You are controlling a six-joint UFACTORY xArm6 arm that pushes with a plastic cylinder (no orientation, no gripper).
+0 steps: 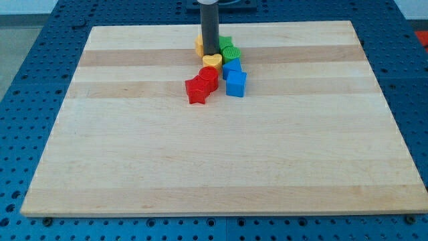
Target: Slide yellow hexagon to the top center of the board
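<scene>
The yellow hexagon (199, 46) shows only as a sliver at the left of the dark rod, near the top centre of the wooden board (221, 167). My tip (211, 53) stands right beside it, touching or nearly touching, just above a yellow heart-shaped block (212, 61). Most of the hexagon is hidden behind the rod.
Two green blocks (228, 48) sit right of the rod. Two blue blocks (234, 75) lie below them, the lower one a cube. Two red blocks (202, 85) lie below the yellow heart, one star-like. All are clustered tightly together.
</scene>
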